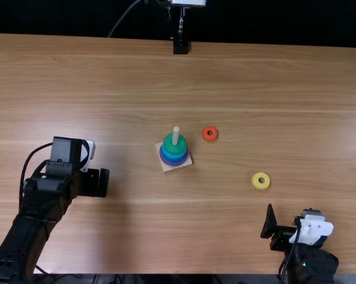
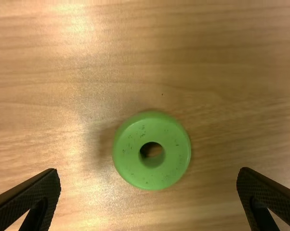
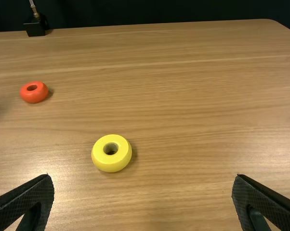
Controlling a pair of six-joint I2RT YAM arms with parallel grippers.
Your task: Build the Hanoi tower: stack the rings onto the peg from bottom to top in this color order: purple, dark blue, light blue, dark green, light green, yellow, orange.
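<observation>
Evidently the left tool [image 1: 95,183] is spread wide, and in its wrist view a light green ring [image 2: 128,163] lies flat beyond the fingertips, hole upward. The right tool [image 1: 289,216] is parted too; past it a yellow ring [image 1: 256,184] and, farther, an orange ring [image 1: 216,137] lie flat on the worktop [image 1: 166,236]. Between the tools, a dark green ring [image 1: 167,147] partly hides blue and purple rings below; the peg [image 1: 175,135] stands upright.
</observation>
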